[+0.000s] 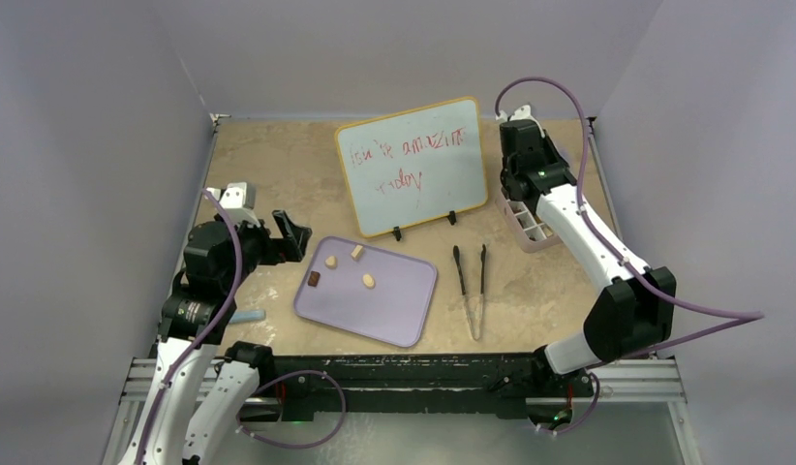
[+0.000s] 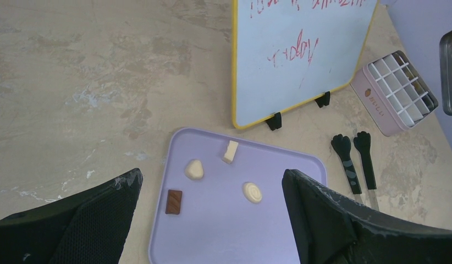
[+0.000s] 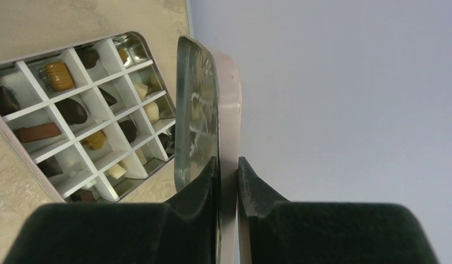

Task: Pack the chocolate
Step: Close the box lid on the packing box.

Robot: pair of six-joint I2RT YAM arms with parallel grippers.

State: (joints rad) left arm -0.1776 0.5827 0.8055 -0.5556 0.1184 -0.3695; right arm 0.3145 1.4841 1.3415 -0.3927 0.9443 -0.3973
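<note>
Several chocolate pieces lie on the lavender tray [image 1: 394,310]: a cream heart [image 2: 194,169], a cream square [image 2: 230,151], a cream oval [image 2: 252,192] and a brown rectangle [image 2: 174,202]. My left gripper [image 1: 290,237] is open and empty above the tray's left edge, its jaws wide apart in the left wrist view [image 2: 211,175]. The pale pink gridded box [image 1: 532,228] stands at the right; the right wrist view shows its dividers [image 3: 94,91] with several chocolates [image 3: 58,76] in the cells. My right gripper [image 3: 227,159] is shut on the box's lid [image 3: 199,99], held upright beside the box.
A yellow-framed whiteboard [image 1: 413,165] with red writing stands behind the tray. Black-handled tongs [image 1: 472,286] lie on the table between tray and box. A small pale blue object [image 1: 247,316] lies by the left arm. Grey walls close in the table's sides.
</note>
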